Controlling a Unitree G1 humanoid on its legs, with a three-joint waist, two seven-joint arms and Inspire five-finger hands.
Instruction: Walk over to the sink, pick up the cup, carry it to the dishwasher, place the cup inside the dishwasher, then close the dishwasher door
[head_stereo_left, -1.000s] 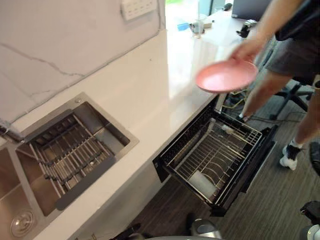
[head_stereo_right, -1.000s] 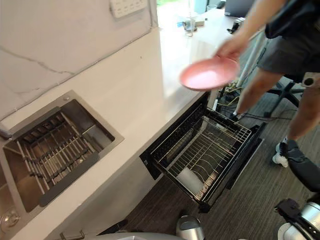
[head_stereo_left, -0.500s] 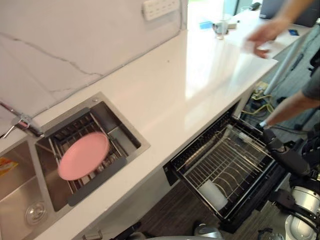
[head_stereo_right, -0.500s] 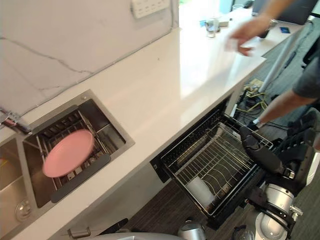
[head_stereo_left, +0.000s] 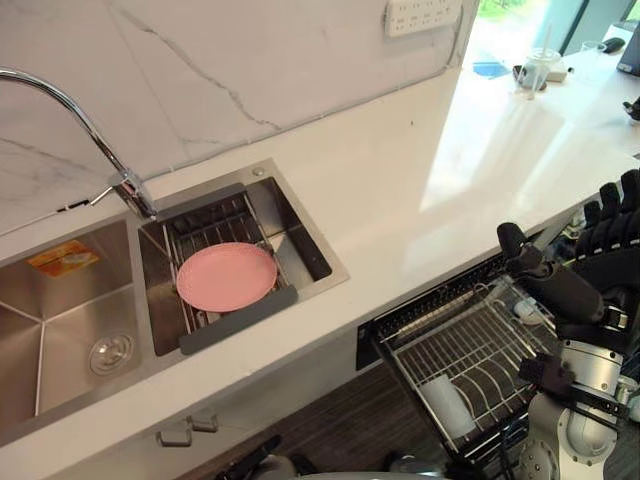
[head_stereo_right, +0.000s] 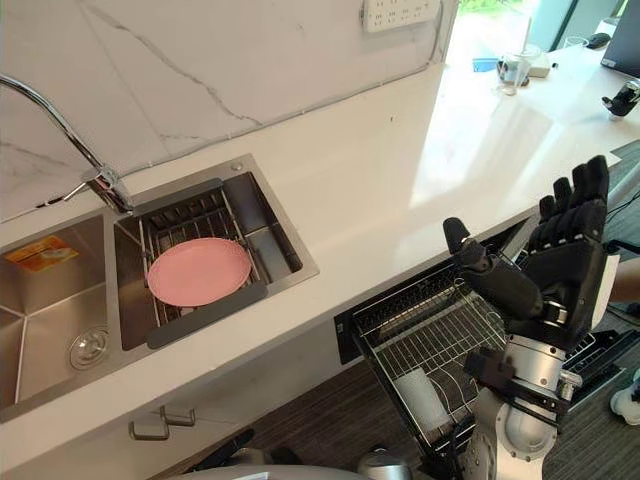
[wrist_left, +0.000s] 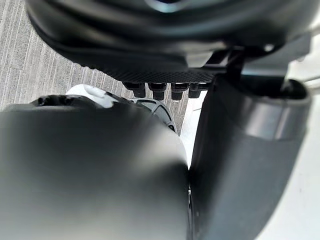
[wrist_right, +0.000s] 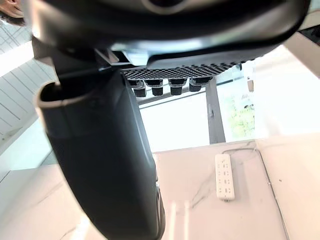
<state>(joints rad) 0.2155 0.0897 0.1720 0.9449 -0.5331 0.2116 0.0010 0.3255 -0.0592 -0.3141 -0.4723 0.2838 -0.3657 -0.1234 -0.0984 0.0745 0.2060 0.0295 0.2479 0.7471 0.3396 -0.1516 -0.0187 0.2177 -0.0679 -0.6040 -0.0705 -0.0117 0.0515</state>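
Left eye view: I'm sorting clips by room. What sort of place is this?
Probably a kitchen: a steel sink with a tap, a white counter, and an open dishwasher with a wire rack.

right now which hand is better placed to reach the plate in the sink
Probably left: the plate lies in the sink on the robot's left, while the right hand is up, open, by the dishwasher rack.

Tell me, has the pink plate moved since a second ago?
Yes. The pink plate left a person's hand above the dishwasher and now lies in the sink.
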